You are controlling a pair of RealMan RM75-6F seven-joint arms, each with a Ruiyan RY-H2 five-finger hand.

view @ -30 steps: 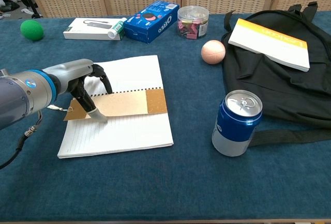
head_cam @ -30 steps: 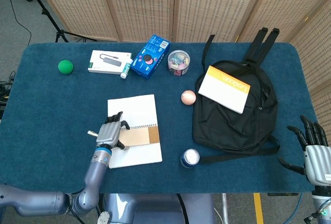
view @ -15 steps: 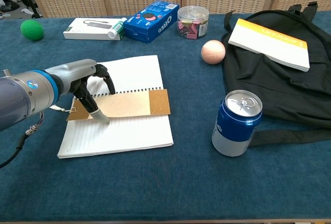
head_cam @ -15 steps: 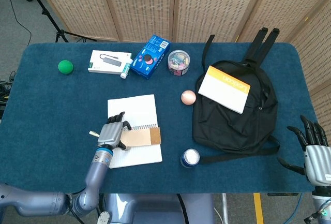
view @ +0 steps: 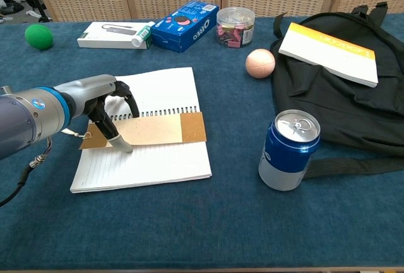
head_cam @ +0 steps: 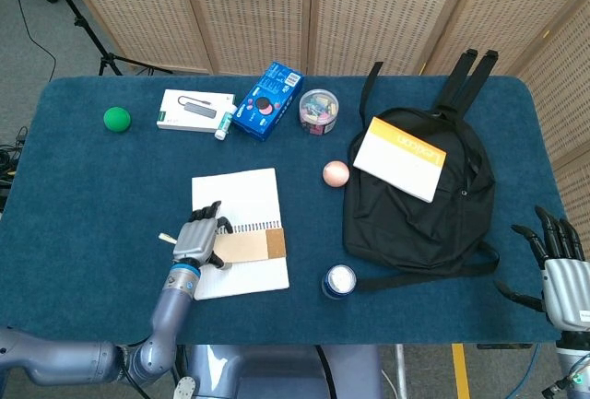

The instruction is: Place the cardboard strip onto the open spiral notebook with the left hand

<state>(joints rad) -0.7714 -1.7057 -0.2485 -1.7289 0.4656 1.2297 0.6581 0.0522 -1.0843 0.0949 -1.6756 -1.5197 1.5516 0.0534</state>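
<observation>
The robot's left hand (view: 104,112) pinches the flat brown cardboard strip (view: 151,129) lying across the open white spiral notebook (view: 142,159), at the strip's nine-o'clock end. A clean finish likely means releasing straight upward. The right hand (head_cam: 553,252) idles, fingers spread, empty.

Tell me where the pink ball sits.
In the head view the small pink ball rests on the blue table right of centre, just left of the black backpack.
</observation>
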